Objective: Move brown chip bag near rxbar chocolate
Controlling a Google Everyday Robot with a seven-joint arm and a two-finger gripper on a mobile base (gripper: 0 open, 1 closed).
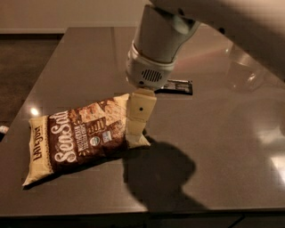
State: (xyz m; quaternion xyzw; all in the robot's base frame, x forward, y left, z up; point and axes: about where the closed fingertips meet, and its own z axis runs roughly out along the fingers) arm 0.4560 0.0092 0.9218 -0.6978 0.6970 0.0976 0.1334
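The gripper point(134, 139) is hovering at the right corner of the bag point(75, 136), mid-frame, probably lining up a grasp; I cannot tell its grip state. The rxbar point(176, 87) is lying beyond, upper centre.

Dark glossy desk point(213, 147) lit from above, small glints point(34, 111) reflected on it, pale wall point(67, 13) seen behind, dark floor point(22, 67) at left, gripper point(134, 137) held above the desk's middle.

Surroundings: glossy dark grey-brown table top point(222, 147); dark floor point(22, 67).
Table top carries light glints and a broad shadow point(158, 171) beside the gripper point(134, 136), which hangs over its near-left part; floor lies beyond the left edge.
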